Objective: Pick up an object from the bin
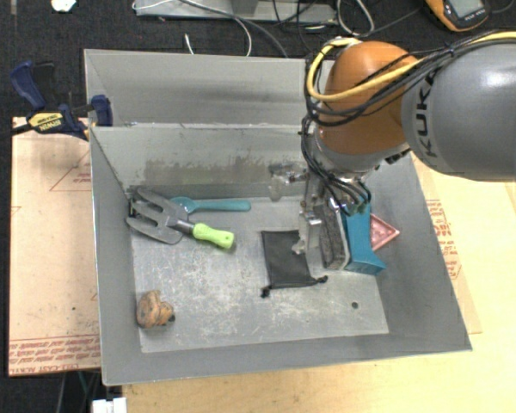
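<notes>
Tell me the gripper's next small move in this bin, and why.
Probably ease the gripper a little toward the middle of the black flat piece before it goes lower. It sits at that piece's edge, with the blue block close beside it on the other side, so a descent here might catch the block as well.

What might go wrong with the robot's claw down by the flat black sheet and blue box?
The gripper is low at the right edge of the flat black square sheet; lying flat on the grey metal bin floor, so thin a thing might slip away rather than lift. The blue rectangular box and pink triangular piece lie close on the gripper's other side and could get nudged or caught too.
</notes>
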`<state>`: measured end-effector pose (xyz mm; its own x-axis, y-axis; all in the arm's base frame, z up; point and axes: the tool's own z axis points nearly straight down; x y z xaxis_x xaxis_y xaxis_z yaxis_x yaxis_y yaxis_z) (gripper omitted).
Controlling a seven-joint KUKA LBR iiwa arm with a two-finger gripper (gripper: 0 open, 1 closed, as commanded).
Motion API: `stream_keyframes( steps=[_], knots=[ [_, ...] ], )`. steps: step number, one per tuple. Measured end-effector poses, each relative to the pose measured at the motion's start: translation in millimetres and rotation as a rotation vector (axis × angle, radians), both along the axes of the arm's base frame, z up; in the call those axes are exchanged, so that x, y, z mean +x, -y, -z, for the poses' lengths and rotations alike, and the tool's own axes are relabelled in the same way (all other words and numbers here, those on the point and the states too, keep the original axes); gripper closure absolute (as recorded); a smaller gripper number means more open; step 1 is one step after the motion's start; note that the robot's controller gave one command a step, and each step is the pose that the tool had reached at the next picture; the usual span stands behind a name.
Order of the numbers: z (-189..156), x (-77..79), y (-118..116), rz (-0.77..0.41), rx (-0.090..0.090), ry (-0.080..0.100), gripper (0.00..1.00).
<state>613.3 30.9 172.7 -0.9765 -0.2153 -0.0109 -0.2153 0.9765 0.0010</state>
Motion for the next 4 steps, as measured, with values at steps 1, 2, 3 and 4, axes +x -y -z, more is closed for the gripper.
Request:
stream_keyframes(
  steps=[1, 2, 3, 4],
  knots=[
    [71, -1.3, 12, 0.092, 0.001, 0.004, 0.0],
    [97, 17.4, 47, 0.111, 0.002, 0.013, 0.0],
    [102, 9.0, 68, -0.312, 0.0, 0.004, 1.0],
    [102, 9.0, 68, -0.312, 0.0, 0.004, 1.0]
  ],
)
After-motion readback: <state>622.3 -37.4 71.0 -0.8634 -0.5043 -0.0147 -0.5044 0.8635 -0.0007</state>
